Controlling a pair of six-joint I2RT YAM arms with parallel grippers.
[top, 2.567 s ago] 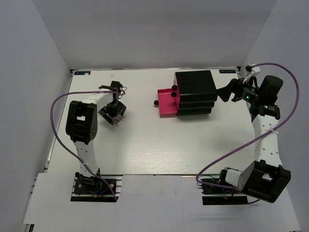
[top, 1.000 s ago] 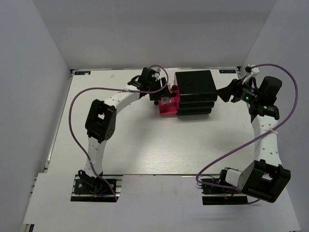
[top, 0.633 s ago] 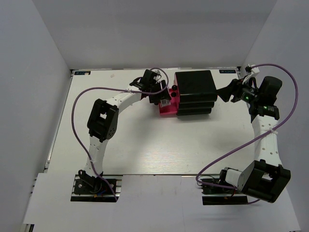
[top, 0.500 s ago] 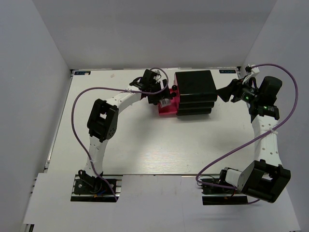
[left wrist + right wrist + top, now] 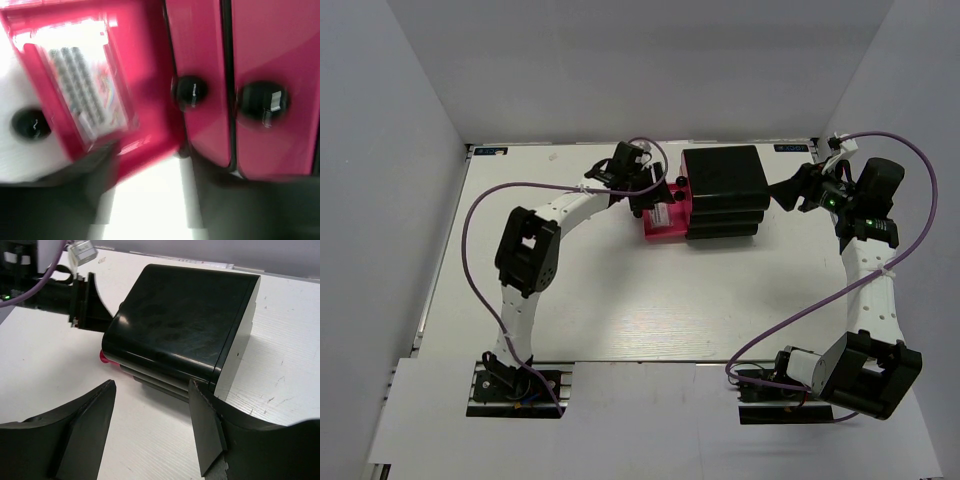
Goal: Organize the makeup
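Note:
A pastel multicolour palette (image 5: 82, 90) lies inside the open pink drawer (image 5: 145, 75); the left wrist view is blurred. From the top it shows as a pale patch (image 5: 660, 216) in that drawer (image 5: 666, 232). My left gripper (image 5: 655, 200) hovers over the drawer's left end, and its jaws (image 5: 150, 180) stand apart with the drawer's edge and white table between them. My right gripper (image 5: 788, 190) is open and empty just right of the black drawer box (image 5: 725, 185); its jaws (image 5: 150, 430) frame the box's rear corner. No other makeup is in view.
The box (image 5: 185, 325) stands at the back centre-right of the white table (image 5: 620, 300). Two closed pink drawers (image 5: 270, 50) with black knobs (image 5: 191, 92) sit beside the open one. Grey walls enclose the table on three sides.
My left arm swung from the table's left side to the open drawer with the palette. The palette now lies in the drawer and the jaws are apart. The right arm has not moved.

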